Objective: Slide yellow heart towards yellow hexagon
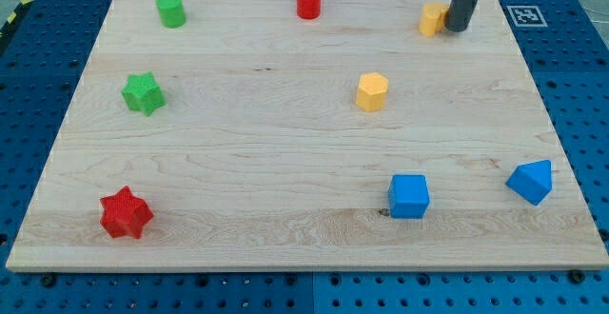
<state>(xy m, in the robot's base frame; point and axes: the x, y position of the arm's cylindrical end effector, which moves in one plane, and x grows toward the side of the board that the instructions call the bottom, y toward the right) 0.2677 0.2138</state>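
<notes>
The yellow heart [433, 18] lies near the view's top right on the wooden board [285, 162], partly hidden by the rod. My tip [457, 28] stands right against the heart's right side, touching or nearly touching it. The yellow hexagon [372, 91] sits below and to the left of the heart, toward the board's middle right.
A red cylinder [308, 2] and a green cylinder [171, 10] stand along the top. A green star [144, 93] is at the left, a red star [126, 213] at bottom left. A blue cube [409, 196] and a blue block [531, 182] sit at bottom right.
</notes>
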